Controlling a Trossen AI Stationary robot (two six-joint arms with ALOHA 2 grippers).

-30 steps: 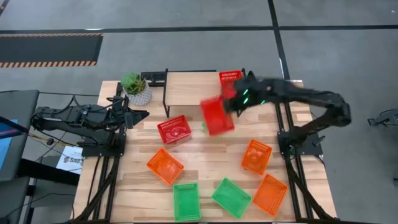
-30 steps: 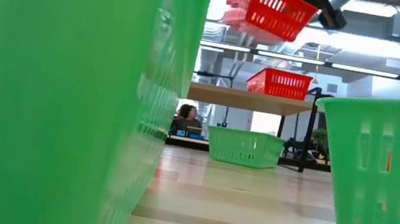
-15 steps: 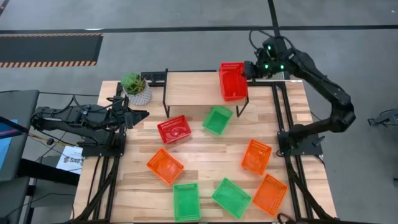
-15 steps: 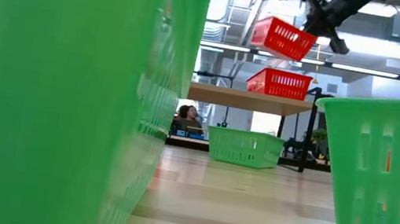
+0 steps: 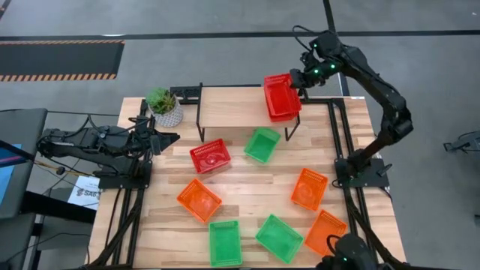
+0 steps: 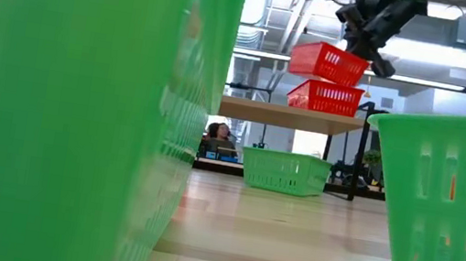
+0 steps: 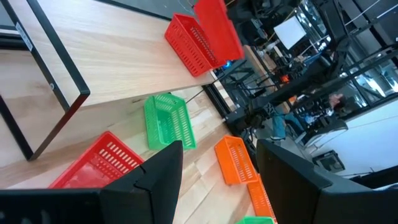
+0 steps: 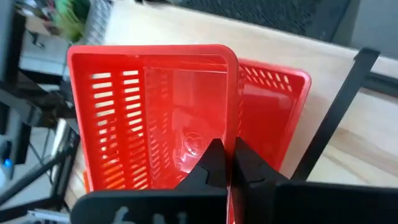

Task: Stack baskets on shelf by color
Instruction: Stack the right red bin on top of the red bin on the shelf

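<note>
While the left gripper point(image 7: 211, 180) waits open beside the shelf point(image 5: 232, 105), the right gripper point(image 8: 222, 163) pinches a red basket point(image 5: 279, 96) w/ its rim above another red basket point(image 6: 325, 97) on that shelf.

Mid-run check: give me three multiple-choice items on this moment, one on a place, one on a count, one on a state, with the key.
1. Where is the red basket on the shelf?
A. at its end by the right arm
B. at its end by the plant
C. in the middle

2. How many orange baskets lie on the tabletop?
A. one
B. three
C. five

3. What is the right end effector doing?
A. hanging empty
B. gripping a red basket's rim
C. holding a green basket

Key:
1 A: the shelf's red basket sits at the right arm's end.
2 B: the high view shows three orange baskets.
3 B: its fingers pinch the held red basket above the other.
</note>
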